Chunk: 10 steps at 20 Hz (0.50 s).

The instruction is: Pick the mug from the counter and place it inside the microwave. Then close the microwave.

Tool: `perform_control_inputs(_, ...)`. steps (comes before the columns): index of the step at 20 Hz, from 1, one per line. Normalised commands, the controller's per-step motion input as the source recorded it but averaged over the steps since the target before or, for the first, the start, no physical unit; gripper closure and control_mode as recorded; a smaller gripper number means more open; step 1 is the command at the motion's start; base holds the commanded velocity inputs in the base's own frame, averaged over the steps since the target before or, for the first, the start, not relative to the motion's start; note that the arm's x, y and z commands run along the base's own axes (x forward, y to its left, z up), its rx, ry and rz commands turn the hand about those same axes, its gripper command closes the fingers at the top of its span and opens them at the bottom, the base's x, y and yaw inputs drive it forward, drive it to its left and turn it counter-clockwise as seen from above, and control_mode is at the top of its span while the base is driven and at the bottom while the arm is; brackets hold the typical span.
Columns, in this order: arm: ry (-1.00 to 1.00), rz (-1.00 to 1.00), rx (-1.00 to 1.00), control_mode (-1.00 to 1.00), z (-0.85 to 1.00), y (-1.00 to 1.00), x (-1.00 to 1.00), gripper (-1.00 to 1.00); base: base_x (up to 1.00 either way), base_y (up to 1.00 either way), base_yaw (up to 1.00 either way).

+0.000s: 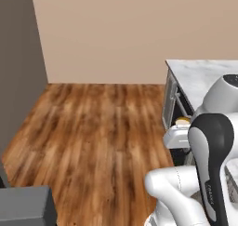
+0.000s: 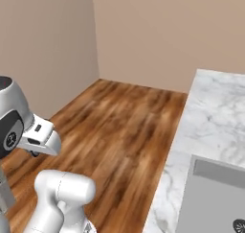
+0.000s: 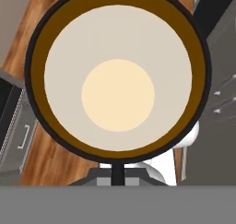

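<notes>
Plainly, the hand [image 3: 118, 171] is pressed together on the mug [image 3: 118, 75], pinching its handle. In the hand view the mug's dark handle [image 3: 118, 173] rises straight to the near edge of the black rim, and the mug sits directly ahead of the camera, mouth toward it. That view shows the thin black rim, the brown inner wall and the pale tan bottom as rings one inside another. Behind the mug lies the wood floor [image 3: 41, 154], with grey drawers [image 3: 16, 131] on one side and a grey panel [image 3: 221, 98] on the other. In the left base view the mug [image 1: 182, 121] shows as a small yellowish top tucked under the arm [image 1: 211, 150], touching the white hand [image 1: 175, 137] just below it. There it is off the worktop [image 1: 200, 76], held beside its end, close to a grey-framed front [image 1: 170, 99] with a dark inside; I cannot tell what that front belongs to. In the right base view the worktop [image 2: 210, 117] runs along the right, white marble with grey veins, and a grey sink is set into its near part. The small black mark [image 2: 238, 225] in that sink is its drain. Faint grey lettering [image 1: 210, 192] runs down the arm's black link in the left base view, too small to read.
</notes>
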Motion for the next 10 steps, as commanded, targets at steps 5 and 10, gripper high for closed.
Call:
perform_control_inputs(5,0.00,0.00,0.00,1.00,0.00,0.00,0.00,1.00,0.79,0.08,0.07)
perform_control_inputs(10,0.00,0.00,0.00,1.00,0.00,0.00,0.00,1.00,0.02,0.50,0.56)
